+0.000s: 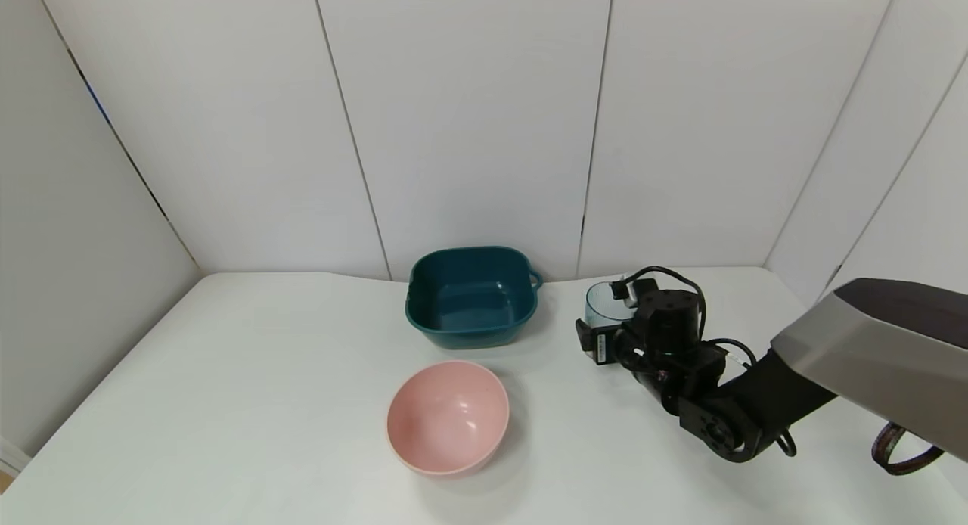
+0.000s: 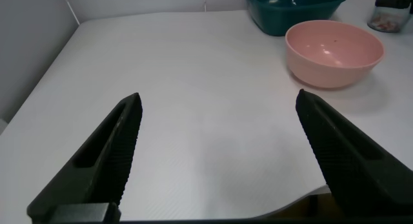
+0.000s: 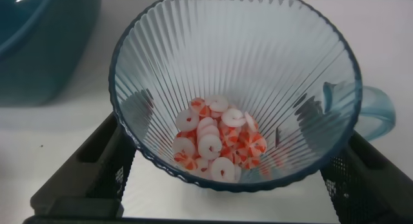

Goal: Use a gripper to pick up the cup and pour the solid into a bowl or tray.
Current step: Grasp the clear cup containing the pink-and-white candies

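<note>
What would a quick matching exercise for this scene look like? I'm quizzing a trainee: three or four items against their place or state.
Items:
1. cup
2. pink bowl
3. teal tub
4. left tool

Place or state:
A. empty, nearest the robot on the table
B. open above bare table, away from the dishes
C. upright between the right tool's open fingers, holding orange-and-white pieces
D. at the back by the wall

Pairs: 1-C, 2-A, 3-D, 4-B
</note>
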